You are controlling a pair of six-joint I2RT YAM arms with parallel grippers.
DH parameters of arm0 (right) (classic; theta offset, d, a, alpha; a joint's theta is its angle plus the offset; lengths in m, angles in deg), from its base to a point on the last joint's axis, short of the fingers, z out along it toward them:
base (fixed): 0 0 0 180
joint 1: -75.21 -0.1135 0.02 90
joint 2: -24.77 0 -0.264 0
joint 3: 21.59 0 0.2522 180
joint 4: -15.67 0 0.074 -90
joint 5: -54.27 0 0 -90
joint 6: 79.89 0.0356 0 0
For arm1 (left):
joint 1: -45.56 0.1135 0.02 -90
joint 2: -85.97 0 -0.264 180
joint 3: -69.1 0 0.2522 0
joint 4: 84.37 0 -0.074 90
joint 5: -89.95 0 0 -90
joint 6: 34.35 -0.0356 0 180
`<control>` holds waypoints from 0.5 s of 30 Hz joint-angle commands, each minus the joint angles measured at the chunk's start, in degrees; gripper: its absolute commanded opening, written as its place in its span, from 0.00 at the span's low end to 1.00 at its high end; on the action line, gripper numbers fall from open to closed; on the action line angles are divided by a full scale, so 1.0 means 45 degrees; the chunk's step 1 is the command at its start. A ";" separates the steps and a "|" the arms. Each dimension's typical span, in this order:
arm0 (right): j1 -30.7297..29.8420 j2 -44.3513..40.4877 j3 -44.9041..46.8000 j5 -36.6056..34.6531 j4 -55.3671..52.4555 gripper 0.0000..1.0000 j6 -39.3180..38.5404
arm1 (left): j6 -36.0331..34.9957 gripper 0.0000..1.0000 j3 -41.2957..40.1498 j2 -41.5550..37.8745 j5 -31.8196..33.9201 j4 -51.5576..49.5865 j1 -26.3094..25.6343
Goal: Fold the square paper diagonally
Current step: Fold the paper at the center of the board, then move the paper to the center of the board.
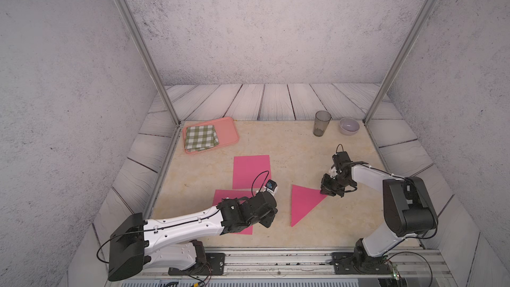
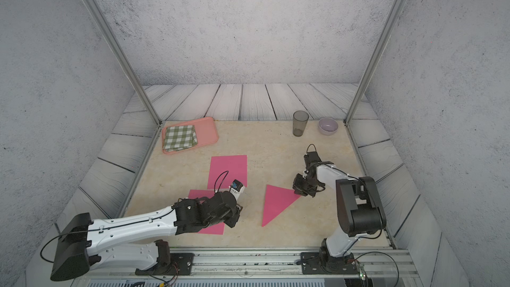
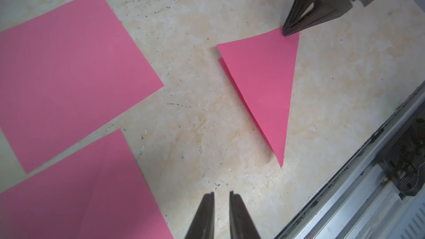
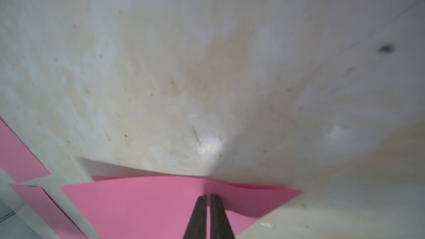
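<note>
Rail (image 1: 276, 260) lies closest, along the desk's (image 1: 303, 144) front edge. Just beyond it, the left gripper (image 3: 222, 193) hangs over bare desk to the left of the paper (image 1: 302, 202). Its jaws are slightly released, with a narrow gap between them and nothing in it.

The paper lies on the desk already folded into a pink triangle, and two layers show along one edge in the left wrist view. The right gripper (image 1: 325, 191) sits at the paper's right-hand corner, tips down on it, with its jaws clenched almost together. Whether they pinch the paper or only press on it I cannot tell. In the right wrist view the paper's edge near the tips bows up off the desk.

Left of the paper lie two flat pink sheets. The near sheet (image 1: 220, 195) is partly under the left arm (image 1: 187, 225), and the far sheet (image 1: 251, 171) lies behind it, a thin strip of desk between them.

Well behind the paper and to its left, a pink tray (image 1: 230, 131) holds a folded green-and-white checked cloth (image 1: 201, 138), which covers the tray's left part. Well behind the paper and to its right, a smoky see-through cup (image 1: 321, 124) stands upright, with a lilac bowl (image 1: 349, 126) just right of it. Only the bowl's pale inside shows. What the cup holds, if anything, I cannot make out.
</note>
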 commanded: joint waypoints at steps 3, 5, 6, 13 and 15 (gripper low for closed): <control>0.1237 0.0574 -0.0534 0.0108 0.0182 0.09 -0.0297 | 0.1149 0.18 -0.0528 -0.0577 0.0549 -0.0543 0.0408; 0.1655 0.0758 -0.0623 0.0308 0.0498 0.09 -0.0243 | 0.1514 0.18 -0.0806 -0.0841 0.0567 -0.0584 0.0525; 0.1822 0.0833 -0.0680 0.0407 0.0604 0.09 -0.0196 | 0.1688 0.18 -0.0919 -0.0980 0.0568 -0.0637 0.0610; 0.2320 0.0155 -0.0745 0.1641 0.0904 0.14 -0.0289 | 0.2264 0.21 -0.1599 -0.1913 0.0237 -0.0664 0.0933; 0.2310 -0.0595 -0.0731 0.1446 0.0394 0.16 -0.0435 | 0.2154 0.23 -0.1616 -0.1960 -0.0113 -0.0424 0.0934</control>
